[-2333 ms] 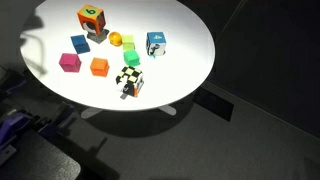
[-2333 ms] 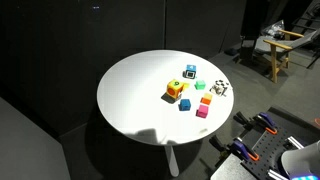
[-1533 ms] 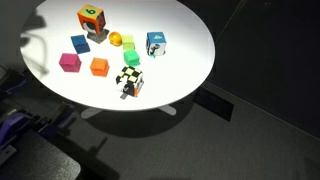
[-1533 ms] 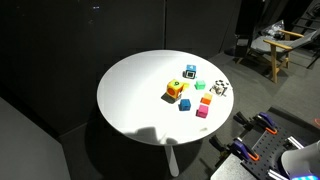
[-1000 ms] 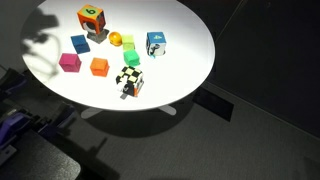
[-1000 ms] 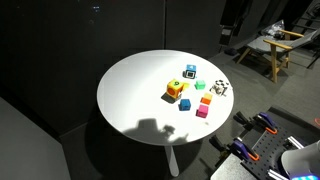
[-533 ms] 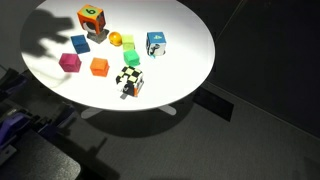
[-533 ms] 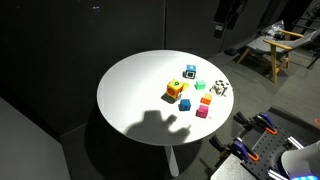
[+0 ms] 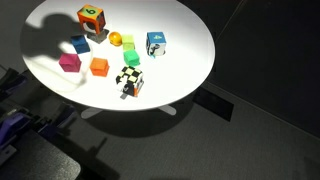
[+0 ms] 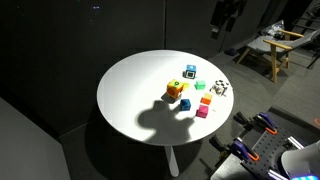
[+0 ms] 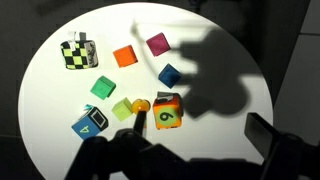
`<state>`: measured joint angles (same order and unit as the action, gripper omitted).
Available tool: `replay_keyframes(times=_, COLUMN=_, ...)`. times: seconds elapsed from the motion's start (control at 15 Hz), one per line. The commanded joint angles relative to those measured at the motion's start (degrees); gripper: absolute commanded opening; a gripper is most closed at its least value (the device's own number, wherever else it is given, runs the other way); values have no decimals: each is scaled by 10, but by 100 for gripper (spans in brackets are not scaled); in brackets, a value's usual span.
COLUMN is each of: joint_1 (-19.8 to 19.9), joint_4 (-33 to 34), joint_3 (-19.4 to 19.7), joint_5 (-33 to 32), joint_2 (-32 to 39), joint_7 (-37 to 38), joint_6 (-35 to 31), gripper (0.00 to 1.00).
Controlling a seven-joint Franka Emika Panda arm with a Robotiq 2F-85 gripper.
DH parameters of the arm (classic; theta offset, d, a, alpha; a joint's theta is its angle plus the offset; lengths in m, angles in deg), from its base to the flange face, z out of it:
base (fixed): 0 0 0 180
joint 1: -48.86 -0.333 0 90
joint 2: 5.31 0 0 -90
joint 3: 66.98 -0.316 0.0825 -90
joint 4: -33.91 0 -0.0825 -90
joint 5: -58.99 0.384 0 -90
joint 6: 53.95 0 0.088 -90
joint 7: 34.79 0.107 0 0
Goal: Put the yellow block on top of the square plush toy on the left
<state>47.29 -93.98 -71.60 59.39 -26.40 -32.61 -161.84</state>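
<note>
The yellow block [image 11: 122, 109] is a small pale yellow-green cube lying next to a round yellow-orange piece [image 11: 142, 104]; it also shows in an exterior view [image 9: 128, 42]. The square plush toy [image 11: 166, 111] is an orange cube with a green patch and stands just beyond them; it shows in both exterior views [image 9: 90, 17] [image 10: 176, 90]. My gripper [image 11: 195, 142] is open and empty, high above the table, with the toy below its near edge. It appears at the top of an exterior view [image 10: 222, 14]. Its shadow falls over the blocks.
On the round white table [image 9: 190, 45] also lie a blue-and-white cube [image 9: 156, 43], a checkered cube [image 9: 130, 80], a green block [image 9: 132, 58], an orange block [image 9: 99, 67], a magenta block [image 9: 69, 62] and a blue block [image 9: 79, 44]. A chair [image 10: 275, 50] stands behind.
The arm has come in over the table from my base's side. Its shadow has slid across the tabletop onto the blocks. No block has moved.
</note>
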Motion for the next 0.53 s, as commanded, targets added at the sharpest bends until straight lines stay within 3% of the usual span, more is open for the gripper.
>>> replay_keyframes(times=0.0, joint_1=5, joint_4=6, joint_3=15, joint_5=-8, joint_2=25, joint_7=-4, joint_6=-28, gripper=100)
replay_keyframes(times=0.47, joint_1=6, joint_4=15, joint_3=30, joint_5=-23, joint_2=84, joint_7=-21, joint_6=-113, gripper=100)
